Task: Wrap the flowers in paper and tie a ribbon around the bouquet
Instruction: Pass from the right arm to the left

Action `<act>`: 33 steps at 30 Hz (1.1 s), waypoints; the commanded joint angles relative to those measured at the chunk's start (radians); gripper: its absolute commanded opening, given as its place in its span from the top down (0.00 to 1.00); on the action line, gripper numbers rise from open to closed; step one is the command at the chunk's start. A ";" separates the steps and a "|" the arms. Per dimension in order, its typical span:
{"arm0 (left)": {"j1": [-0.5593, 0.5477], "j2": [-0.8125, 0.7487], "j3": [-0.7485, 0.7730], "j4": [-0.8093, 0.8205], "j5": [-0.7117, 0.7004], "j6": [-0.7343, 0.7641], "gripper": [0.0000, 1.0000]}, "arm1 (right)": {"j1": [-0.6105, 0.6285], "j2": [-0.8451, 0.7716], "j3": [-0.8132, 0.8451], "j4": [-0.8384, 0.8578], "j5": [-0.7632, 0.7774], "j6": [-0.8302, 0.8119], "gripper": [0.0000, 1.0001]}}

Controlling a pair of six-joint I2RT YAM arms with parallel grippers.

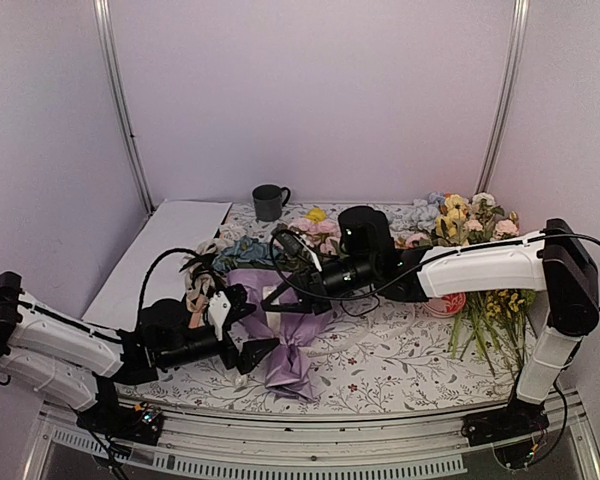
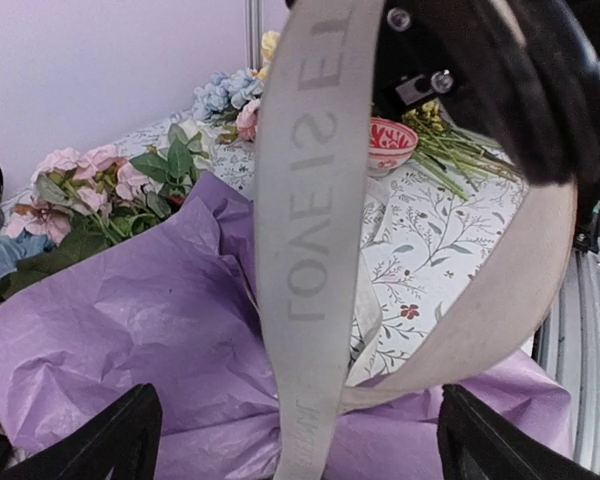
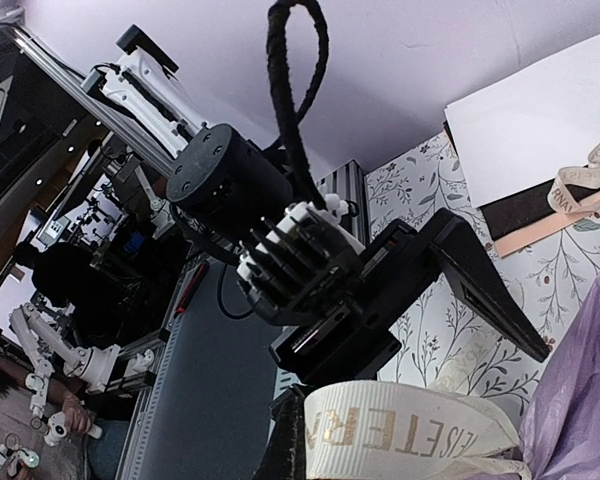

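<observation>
Bouquet (image 1: pixel 290 345), a cone of crinkled lilac-purple paper (image 2: pixel 130 330), lies mid-table on the floral tablecloth (image 1: pixel 400 355) with pink and blue flowers (image 2: pixel 90 190) at its far end, so wrapping looks done. Cream-white lettered fabric ribbon (image 2: pixel 305 250) loops over its neck, pinched in the closed right gripper (image 1: pixel 283 285). The left gripper (image 1: pixel 248 325) gapes wide and empty. Knot not yet tied.

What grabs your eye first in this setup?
The crinkled lilac-purple paper in the middle of the table, pink flowers poking from its far end. Then the cream lettered ribbon, looped up from the paper to the shut right gripper, with the left gripper open beside it.
</observation>
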 commanded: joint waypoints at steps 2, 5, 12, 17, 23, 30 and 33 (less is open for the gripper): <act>0.020 0.077 0.047 0.179 0.124 0.033 0.16 | -0.013 0.004 -0.014 0.034 -0.011 0.013 1.00; 0.021 0.125 0.073 0.191 0.163 0.038 0.29 | -0.015 0.006 -0.011 0.035 -0.013 0.013 1.00; 0.032 0.146 0.050 0.255 0.144 0.016 0.75 | -0.020 0.001 -0.016 0.038 -0.016 0.014 1.00; 0.031 0.160 0.060 0.238 0.178 -0.015 1.00 | -0.028 -0.014 -0.025 0.026 -0.002 0.015 0.95; 0.023 0.192 0.072 0.231 0.166 -0.029 1.00 | -0.099 -0.157 -0.035 -0.310 0.295 -0.005 0.64; -0.019 0.208 0.095 0.193 0.126 0.017 1.00 | -0.186 -0.308 -0.017 -0.923 0.892 0.076 0.53; -0.027 0.207 0.096 0.190 0.122 0.021 1.00 | -0.205 -0.296 -0.028 -1.103 0.991 0.144 0.48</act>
